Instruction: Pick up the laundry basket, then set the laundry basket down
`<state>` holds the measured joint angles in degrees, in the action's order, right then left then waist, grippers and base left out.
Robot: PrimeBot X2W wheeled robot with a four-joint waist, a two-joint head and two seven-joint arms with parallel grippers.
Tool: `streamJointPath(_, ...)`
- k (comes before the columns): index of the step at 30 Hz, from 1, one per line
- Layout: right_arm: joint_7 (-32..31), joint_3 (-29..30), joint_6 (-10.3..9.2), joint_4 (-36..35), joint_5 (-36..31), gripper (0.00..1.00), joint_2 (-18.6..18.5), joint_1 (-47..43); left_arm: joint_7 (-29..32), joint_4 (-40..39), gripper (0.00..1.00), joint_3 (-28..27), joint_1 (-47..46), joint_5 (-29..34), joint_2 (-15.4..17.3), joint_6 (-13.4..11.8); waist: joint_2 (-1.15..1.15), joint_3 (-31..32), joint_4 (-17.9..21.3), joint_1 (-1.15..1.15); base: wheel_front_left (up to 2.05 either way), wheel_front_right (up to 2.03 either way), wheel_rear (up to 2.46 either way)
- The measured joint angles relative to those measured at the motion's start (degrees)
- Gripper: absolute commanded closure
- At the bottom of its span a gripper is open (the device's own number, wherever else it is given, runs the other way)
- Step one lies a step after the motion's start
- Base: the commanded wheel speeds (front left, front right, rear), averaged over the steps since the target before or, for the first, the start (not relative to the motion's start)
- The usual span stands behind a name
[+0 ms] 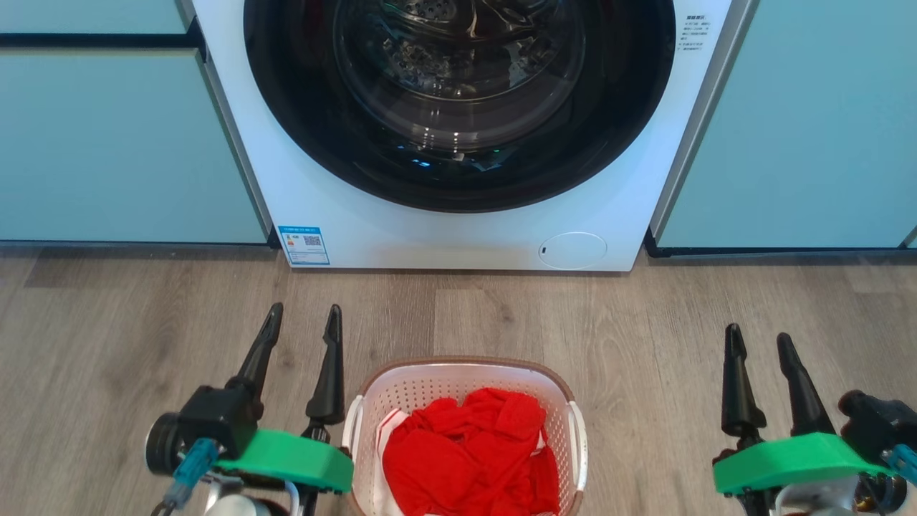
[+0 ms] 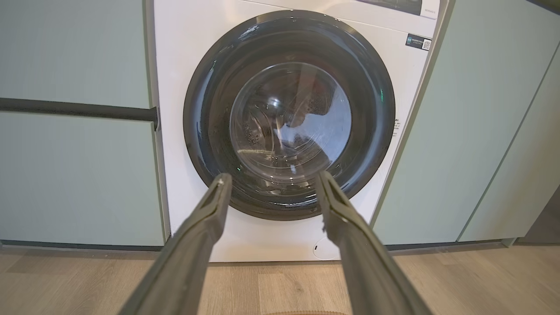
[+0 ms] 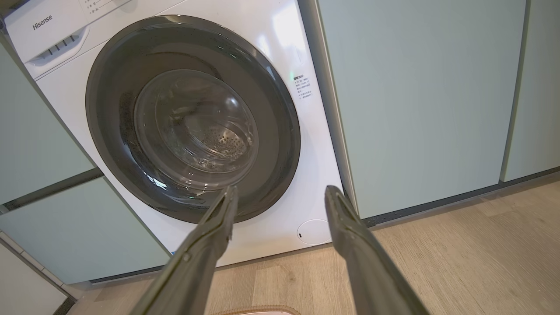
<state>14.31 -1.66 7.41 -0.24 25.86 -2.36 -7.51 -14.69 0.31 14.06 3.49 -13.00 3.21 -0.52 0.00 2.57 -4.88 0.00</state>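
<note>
The small white perforated plastic laundry basket point(image 1: 430, 387) with a brown woven-look rim sits on the wood-look floor point(image 1: 645, 344), red cloth point(image 1: 466, 451) inside. The left gripper point(image 1: 304, 309), just beside it, and the right gripper point(image 1: 758, 333), well apart, have jaws open and empty. Lifting by one handle point(image 1: 577, 433) would likely tip it and spill the cloth.

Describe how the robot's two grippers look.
The left gripper and right gripper match: two long, dark, tapering jaws rising from a bright green plate, with a black housing and a blue plug beside it. Pale, rounded wrist parts sit below.
</note>
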Motion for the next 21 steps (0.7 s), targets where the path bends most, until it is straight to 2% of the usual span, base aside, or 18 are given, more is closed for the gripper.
streamJointPath(13, 0.00, -0.05, 0.00, 0.42, 0.01, 0.00, 0.00, 0.00, 0.00, -0.13, 0.00, -0.01, 0.02, -2.90, 0.00, 0.02, 0.00, 0.20, -0.39, 0.00, 0.00, 0.00, 0.00)
streamJointPath(14, 0.00, -0.07, 0.00, 0.48, 0.01, 1.00, 0.00, 0.00, 0.00, -0.10, 1.00, -0.02, 0.02, -3.31, 0.00, 0.07, 0.00, 0.17, -0.40, 0.00, 0.00, 0.00, 0.00)
streamJointPath(21, -0.45, -0.38, 0.00, 6.41, 0.81, 1.00, 0.09, -1.38, 0.36, 5.61, 1.00, 0.20, 3.94, -4.25, 0.08, 0.01, 0.00, 0.10, -0.31, 0.00, 0.00, 0.00, 0.00)
